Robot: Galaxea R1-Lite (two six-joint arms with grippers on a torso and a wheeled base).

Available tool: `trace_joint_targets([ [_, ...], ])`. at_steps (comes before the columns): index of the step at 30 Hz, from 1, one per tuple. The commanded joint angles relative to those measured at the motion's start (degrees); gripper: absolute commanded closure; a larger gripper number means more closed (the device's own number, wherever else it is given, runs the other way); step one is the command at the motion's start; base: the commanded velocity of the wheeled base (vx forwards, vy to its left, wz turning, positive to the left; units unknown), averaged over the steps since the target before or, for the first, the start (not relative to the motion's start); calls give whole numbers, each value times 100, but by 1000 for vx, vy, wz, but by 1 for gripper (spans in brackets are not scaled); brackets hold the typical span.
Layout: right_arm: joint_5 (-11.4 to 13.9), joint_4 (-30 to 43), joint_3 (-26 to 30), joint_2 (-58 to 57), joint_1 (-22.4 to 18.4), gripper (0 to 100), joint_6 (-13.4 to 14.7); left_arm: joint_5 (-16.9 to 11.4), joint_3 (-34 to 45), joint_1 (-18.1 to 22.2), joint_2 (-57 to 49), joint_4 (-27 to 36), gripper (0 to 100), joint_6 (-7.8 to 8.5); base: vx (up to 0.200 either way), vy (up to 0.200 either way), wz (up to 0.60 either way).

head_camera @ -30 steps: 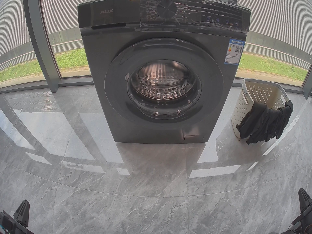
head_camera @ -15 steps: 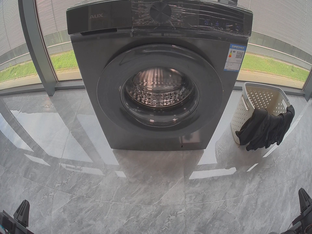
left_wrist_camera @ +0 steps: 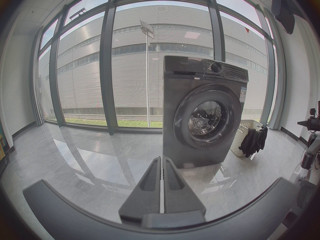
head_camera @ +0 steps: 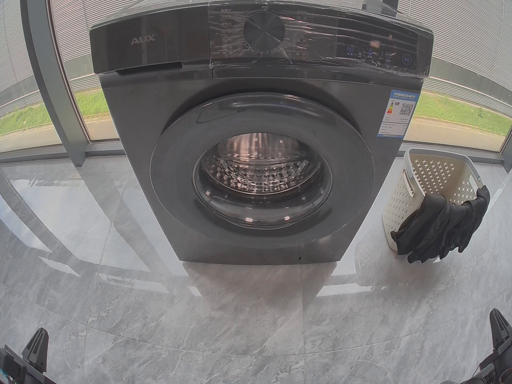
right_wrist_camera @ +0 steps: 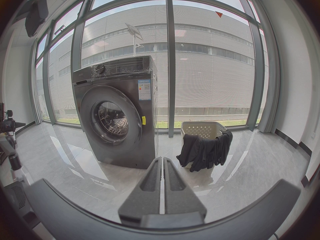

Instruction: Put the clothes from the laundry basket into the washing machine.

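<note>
Hanging over the front rim of the laundry basket, the dark clothes sit just to the right of the washing machine, on the floor beside its front corner. That puts the bundle on the side of the right gripper: it lies ahead of those jaws, whereas the left gripper faces it across the washing machine's whole front. The cloth drapes downward, its long axis running top to bottom over the rim, so a grab from above the rim looks the likely approach. Both pairs of jaws are pressed together and hold nothing. The right arm seems the nearer one, though well apart from the basket
</note>
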State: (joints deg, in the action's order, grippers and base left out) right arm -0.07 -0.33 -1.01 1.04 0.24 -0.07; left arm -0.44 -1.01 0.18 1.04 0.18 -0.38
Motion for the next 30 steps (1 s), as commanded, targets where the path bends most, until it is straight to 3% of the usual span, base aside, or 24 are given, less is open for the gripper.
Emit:
trace_joint_targets([
  [1, 7, -2, 101, -104, 2, 100, -1, 0, 101, 8, -104, -1, 100, 3, 0, 0, 0],
  [19, 7, -2, 101, -104, 2, 100, -1, 0, 101, -1, -104, -1, 100, -6, 0, -200, 0],
  [30, 7, -2, 101, -104, 2, 100, -1, 0, 101, 8, -104, -1, 100, 3, 0, 0, 0],
])
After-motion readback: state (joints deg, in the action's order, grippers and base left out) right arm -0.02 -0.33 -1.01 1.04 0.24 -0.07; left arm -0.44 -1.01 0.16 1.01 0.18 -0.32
